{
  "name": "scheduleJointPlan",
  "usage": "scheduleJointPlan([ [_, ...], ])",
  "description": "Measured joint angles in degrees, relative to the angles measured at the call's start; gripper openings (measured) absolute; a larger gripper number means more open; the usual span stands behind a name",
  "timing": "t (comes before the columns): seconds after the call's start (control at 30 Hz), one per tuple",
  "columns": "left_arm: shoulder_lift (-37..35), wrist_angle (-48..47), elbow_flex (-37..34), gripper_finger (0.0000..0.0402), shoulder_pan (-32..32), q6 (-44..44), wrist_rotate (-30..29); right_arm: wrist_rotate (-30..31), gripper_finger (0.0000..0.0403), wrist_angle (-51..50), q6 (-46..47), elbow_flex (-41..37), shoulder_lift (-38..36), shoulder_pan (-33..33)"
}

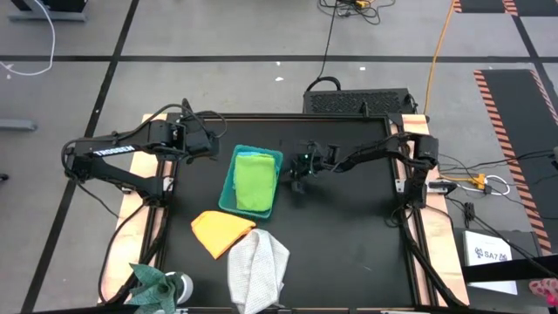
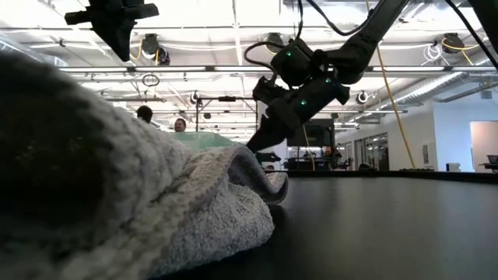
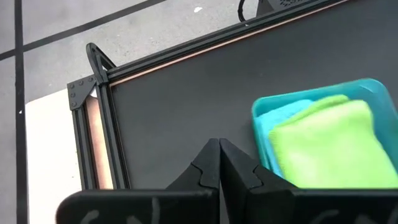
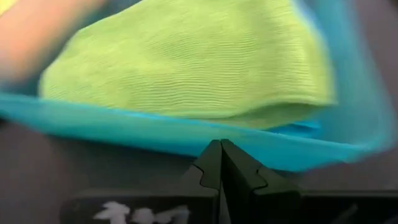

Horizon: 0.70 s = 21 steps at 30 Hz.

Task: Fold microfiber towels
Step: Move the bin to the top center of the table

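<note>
While both tools [image 1: 212, 145] [image 1: 299, 177] hover closed (holding nothing) beside the bin [image 1: 228, 186], a folded green towel [image 1: 254, 181] lies inside.

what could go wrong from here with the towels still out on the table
The grey towel hangs over the table's front edge and might slip off if tugged. It also overlaps the orange towel, so lifting one may drag the other. The right end effector, shut, sits close beside the teal bin holding the lime green towel, and could nudge it.
</note>
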Motion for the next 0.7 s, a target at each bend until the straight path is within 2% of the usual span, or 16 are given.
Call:
scheduleJointPlan([
  [0.17, 0.0, -0.08, 0.0, 0.0006, 0.0, 0.43, 0.98, 1.15, 0.0, 3.47, -0.81, 1.89, 0.0, -3.89],
  [0.37, 0.0, -0.84, -1.73, 0.0004, -0.04, 2.47, 5.14, -0.57, 0.0, 1.01, 3.16, 4.28, -1.88, -6.73],
  [0.57, 0.02, 0.28, -12.89, 0.0002, -1.27, -0.81, 12.63, -3.68, 0.0, -6.78, 2.82, 4.37, -9.41, -6.36],
  [0.7, 0.04, 10.53, -21.39, 0.0002, -1.62, -3.01, 18.1, -3.7, 0.0, -11.77, 2.42, 4.35, -15.31, -6.04],
])
